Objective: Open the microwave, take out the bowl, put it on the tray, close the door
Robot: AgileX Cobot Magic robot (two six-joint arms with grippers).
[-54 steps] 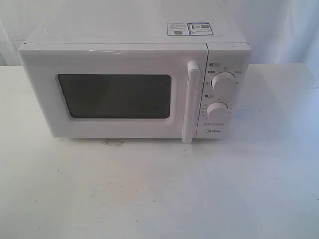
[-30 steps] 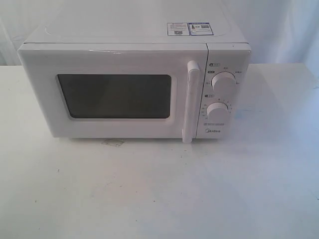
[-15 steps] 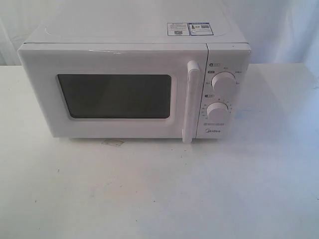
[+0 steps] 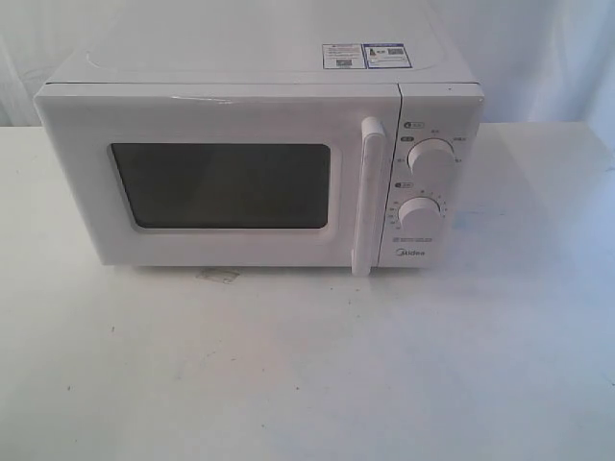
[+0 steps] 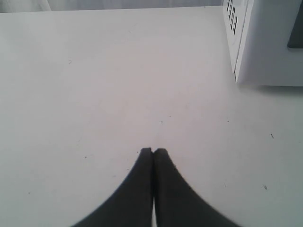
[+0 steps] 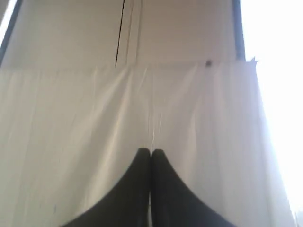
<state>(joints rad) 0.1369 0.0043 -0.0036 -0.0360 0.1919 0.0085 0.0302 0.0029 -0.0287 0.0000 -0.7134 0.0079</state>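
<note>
The white microwave [image 4: 259, 86] stands at the back of the white table [image 4: 307, 365]. Its door [image 4: 221, 250] is shut, with a dark window [image 4: 223, 185] and a tall white handle [image 4: 367, 197]; two round dials [image 4: 429, 157] sit to the right. The bowl is hidden and no tray shows. Neither arm appears in the exterior view. My left gripper [image 5: 153, 151] is shut and empty over bare tabletop, with the microwave's corner [image 5: 265, 42] off to one side. My right gripper [image 6: 151, 151] is shut and empty, facing a white curtain [image 6: 94, 132].
A small brownish stain [image 4: 219, 276] marks the table just before the microwave. White cloth hangs behind the table. A pale wall panel with a dark seam [image 6: 120, 33] rises above the curtain in the right wrist view.
</note>
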